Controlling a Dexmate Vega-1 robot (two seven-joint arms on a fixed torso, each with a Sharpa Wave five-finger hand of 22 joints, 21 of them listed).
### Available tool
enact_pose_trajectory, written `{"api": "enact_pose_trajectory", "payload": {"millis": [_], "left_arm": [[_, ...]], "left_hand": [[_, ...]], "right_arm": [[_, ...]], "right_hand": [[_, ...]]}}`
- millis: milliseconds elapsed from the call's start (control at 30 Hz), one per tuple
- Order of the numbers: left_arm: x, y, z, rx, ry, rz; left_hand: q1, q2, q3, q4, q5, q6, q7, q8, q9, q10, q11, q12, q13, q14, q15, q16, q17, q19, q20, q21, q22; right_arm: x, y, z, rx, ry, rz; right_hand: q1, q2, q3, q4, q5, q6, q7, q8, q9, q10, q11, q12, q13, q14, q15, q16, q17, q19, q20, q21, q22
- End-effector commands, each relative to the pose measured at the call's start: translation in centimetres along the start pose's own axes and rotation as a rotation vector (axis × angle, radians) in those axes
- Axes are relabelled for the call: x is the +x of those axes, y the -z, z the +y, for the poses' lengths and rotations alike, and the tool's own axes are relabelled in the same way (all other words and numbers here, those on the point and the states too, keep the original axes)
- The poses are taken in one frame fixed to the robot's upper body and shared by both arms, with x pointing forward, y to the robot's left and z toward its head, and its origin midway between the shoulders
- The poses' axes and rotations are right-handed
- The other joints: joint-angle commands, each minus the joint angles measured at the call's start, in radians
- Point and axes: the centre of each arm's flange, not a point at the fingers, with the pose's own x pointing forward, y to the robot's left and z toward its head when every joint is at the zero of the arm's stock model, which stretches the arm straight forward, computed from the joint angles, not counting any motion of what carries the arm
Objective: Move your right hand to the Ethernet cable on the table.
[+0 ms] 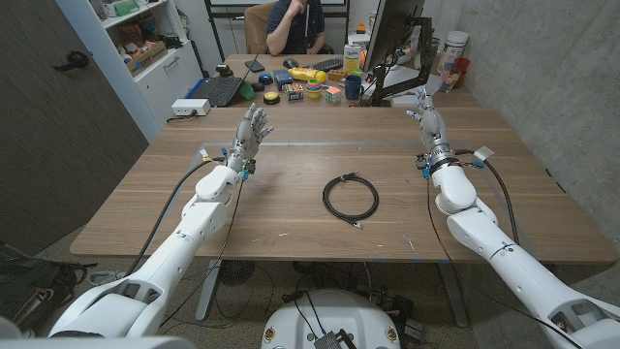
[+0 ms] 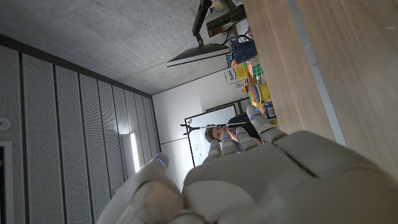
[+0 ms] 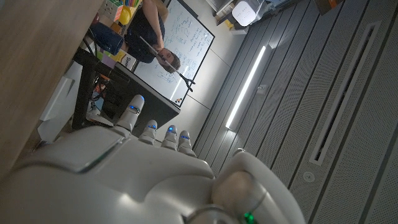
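Ethernet cable [image 1: 350,199] lies coiled mid-table, so the empty, spread-fingered right hand [image 1: 427,124] should sweep inward and toward the robot, descending gently onto the loop.

Table [image 1: 291,208] matt brown wood; Ethernet cable [image 1: 350,199] black, smooth; right hand [image 1: 427,124] glossy pale plastic.

Office or lab workspace. Wooden table [image 1: 320,208] against a grey concrete wall [image 1: 542,68]. Far end cluttered: laptop [image 1: 215,91], monitor [image 1: 392,34], mug [image 1: 354,87], puzzle cube [image 1: 331,93], small colourful items. Person [image 1: 291,24] seated behind. White shelving [image 1: 145,48] with boxes at left. Whiteboard [image 3: 183,43] with writing, slatted wall panels [image 2: 74,124], strip light [image 3: 249,84].
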Motion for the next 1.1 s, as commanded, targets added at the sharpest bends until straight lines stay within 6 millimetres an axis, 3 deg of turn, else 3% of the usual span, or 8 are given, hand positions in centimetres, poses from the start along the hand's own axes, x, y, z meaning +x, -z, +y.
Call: {"api": "enact_pose_trajectory", "payload": {"millis": [33, 333, 400, 533, 733, 833, 1000, 1100], "left_arm": [[-0.3, -0.2, 0.0, 0.002, 0.004, -0.002], [-0.7, -0.1, 0.1, 0.0, 0.0, 0.003], [-0.8, -0.1, 0.2, 0.002, -0.003, 0.004], [-0.9, -0.1, 0.3, 0.001, -0.002, 0.005], [-0.9, 0.1, 0.5, -0.003, -0.006, 0.007], [-1.0, 0.1, 0.6, -0.001, -0.007, 0.007], [-1.1, 0.1, 0.7, -0.002, -0.008, 0.009], [-1.1, 0.2, 0.8, -0.002, -0.01, 0.011]], "left_hand": [[-0.001, 0.013, -0.007, 0.0, 0.006, -0.007, 0.001, 0.004, 0.002, -0.007, -0.001, 0.003, 0.006, -0.007, 0.0, 0.004, 0.002, -0.004, 0.003, -0.003, 0.001], [-0.001, 0.013, -0.01, 0.0, 0.006, -0.007, 0.0, 0.004, 0.002, -0.007, -0.002, 0.003, 0.006, -0.007, 0.0, 0.004, 0.002, -0.004, 0.003, -0.005, 0.001], [-0.001, 0.013, -0.01, 0.0, 0.006, -0.006, 0.001, 0.004, 0.002, -0.007, -0.002, 0.003, 0.006, -0.006, -0.001, 0.004, 0.002, -0.003, 0.002, -0.005, 0.002], [-0.001, 0.014, -0.012, 0.0, 0.007, -0.006, 0.0, 0.004, 0.002, -0.007, -0.002, 0.003, 0.006, -0.006, -0.001, 0.004, 0.002, -0.003, 0.002, -0.006, 0.002], [-0.001, 0.015, -0.014, 0.0, 0.007, -0.006, 0.001, 0.004, 0.002, -0.007, -0.001, 0.003, 0.006, -0.006, -0.001, 0.003, 0.002, -0.002, 0.002, -0.008, 0.002], [0.0, 0.015, -0.015, 0.0, 0.008, -0.006, 0.001, 0.004, 0.002, -0.007, -0.001, 0.003, 0.006, -0.006, -0.001, 0.003, 0.002, -0.002, 0.003, -0.009, 0.002], [0.0, 0.016, -0.016, 0.0, 0.008, -0.005, 0.0, 0.004, 0.002, -0.007, -0.002, 0.003, 0.006, -0.006, -0.001, 0.003, 0.002, -0.001, 0.002, -0.01, 0.002], [0.0, 0.016, -0.017, 0.0, 0.009, -0.005, 0.0, 0.004, 0.002, -0.007, -0.002, 0.003, 0.006, -0.006, -0.001, 0.003, 0.002, -0.001, 0.002, -0.011, 0.002]], "right_arm": [[-1.5, -1.9, 1.1, -0.135, 0.022, -0.122], [-2.5, -2.9, 2.4, -0.363, 0.0, -0.181], [-2.8, -3.3, 2.7, -0.437, -0.014, -0.207], [-3.1, -4.0, 3.5, -0.568, -0.051, -0.244], [-3.3, -4.6, 4.5, -0.646, -0.099, -0.276], [-3.3, -4.2, 5.1, -0.645, -0.142, -0.269], [-3.3, -4.1, 6.4, -0.7, -0.224, -0.28], [-3.3, -4.1, 7.1, -0.733, -0.271, -0.286]], "right_hand": [[0.017, 0.038, 0.005, -0.004, -0.004, 0.001, -0.037, 0.0, 0.001, -0.026, -0.015, -0.007, 0.0, -0.022, -0.006, -0.012, 0.001, -0.026, -0.005, -0.023, 0.001], [0.037, -0.009, -0.012, -0.023, -0.012, -0.033, -0.07, -0.012, 0.001, -0.042, -0.027, -0.007, -0.001, -0.026, 0.007, -0.02, 0.001, -0.029, 0.026, -0.06, 0.001], [0.046, -0.015, -0.014, -0.029, -0.014, -0.036, -0.098, -0.01, 0.001, -0.057, -0.034, -0.009, -0.001, -0.036, 0.009, -0.026, 0.001, -0.039, 0.04, -0.076, 0.001], [0.055, -0.033, -0.021, -0.038, -0.017, -0.038, -0.103, -0.009, 0.001, -0.064, -0.036, -0.007, -0.001, -0.041, 0.016, -0.029, 0.001, -0.051, 0.05, -0.091, 0.001], [0.076, -0.06, -0.03, -0.056, -0.021, -0.015, -0.145, 0.002, 0.001, -0.057, -0.051, 0.002, -0.001, -0.028, 0.019, -0.03, 0.001, -0.05, 0.051, -0.112, 0.001], [0.084, -0.065, -0.031, -0.062, -0.022, -0.015, -0.152, 0.002, 0.001, -0.059, -0.053, 0.003, -0.001, -0.029, 0.024, -0.032, 0.001, -0.052, 0.052, -0.119, 0.001], [0.128, -0.074, -0.031, -0.088, -0.026, -0.059, -0.157, -0.011, 0.001, -0.104, -0.089, -0.003, 0.0, -0.063, 0.019, -0.049, 0.002, -0.084, 0.053, -0.168, 0.001], [0.139, -0.074, -0.031, -0.094, -0.028, -0.071, -0.157, -0.012, 0.001, -0.127, -0.096, -0.007, 0.0, -0.077, 0.014, -0.053, 0.003, -0.09, 0.053, -0.182, 0.001]]}}
